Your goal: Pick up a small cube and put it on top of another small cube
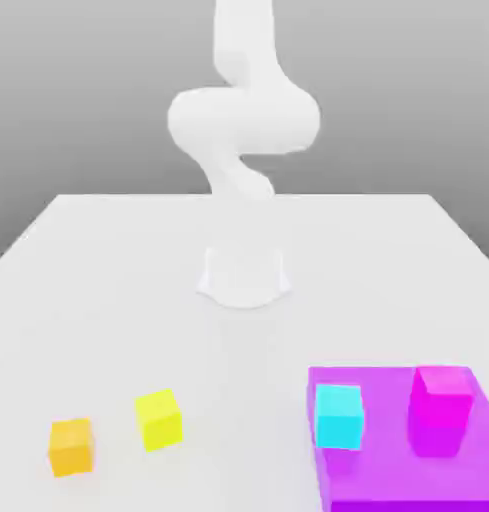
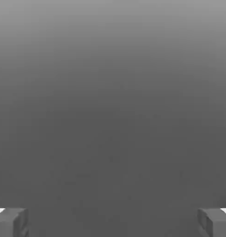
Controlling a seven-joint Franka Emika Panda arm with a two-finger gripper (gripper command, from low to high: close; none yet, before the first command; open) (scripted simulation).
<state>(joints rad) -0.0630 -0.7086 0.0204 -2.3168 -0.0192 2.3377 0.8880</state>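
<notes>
While the hand [image 2: 113,223] is standing released and empty, the orange cube [image 1: 71,447] is lying toward seven o'clock from the arm [image 1: 243,120] in the exterior view.

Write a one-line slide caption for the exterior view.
Orange cube and yellow cube on the table, with cyan and magenta cubes on the purple platform.

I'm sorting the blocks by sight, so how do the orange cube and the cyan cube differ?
The orange cube is orange, while the cyan cube is bright blue-green. The orange cube sits on the table; the cyan cube sits on the purple platform. Both are plain cubes.
</notes>
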